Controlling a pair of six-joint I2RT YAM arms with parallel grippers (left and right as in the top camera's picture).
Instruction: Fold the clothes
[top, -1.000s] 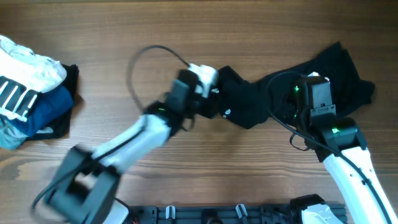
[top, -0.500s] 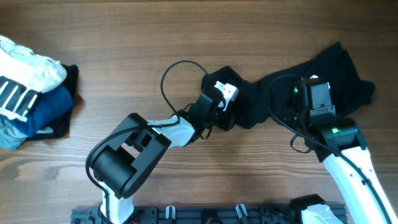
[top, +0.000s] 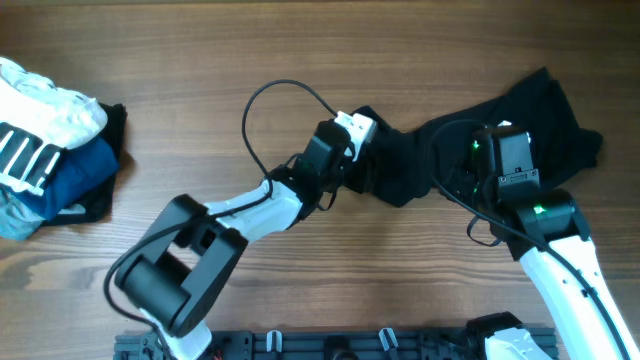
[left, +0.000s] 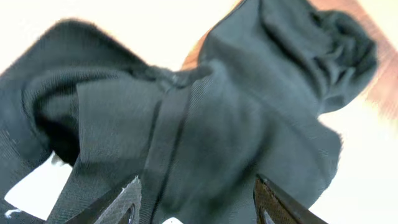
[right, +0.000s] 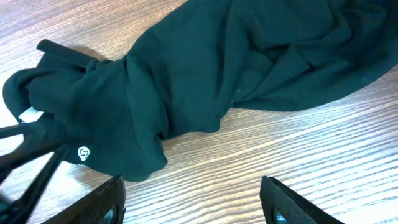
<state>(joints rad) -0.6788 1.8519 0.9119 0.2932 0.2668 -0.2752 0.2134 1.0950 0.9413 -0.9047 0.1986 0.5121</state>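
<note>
1. Overhead view: a crumpled black short-sleeved soft-fabric T-shirt (top: 405, 165) lies roped across the wooden table (top: 300, 50), from centre out toward 2 o'clock, not yet spread.
2. The left gripper (left: 198, 202) noses into the shirt's 9 o'clock end, fingers parted, cloth filling the gap. The right gripper (right: 193, 199) hangs spread and empty, wood showing between its fingers.
3. Done well, each arm would likely take a single layer at a seam or hem, at opposite ends, and draw the shirt flat before any fold.
4. The right wrist camera alone catches the small white logo (right: 83, 152). Only overhead shows the white striped and blue garments (top: 40, 150) stacked at 9 o'clock.
</note>
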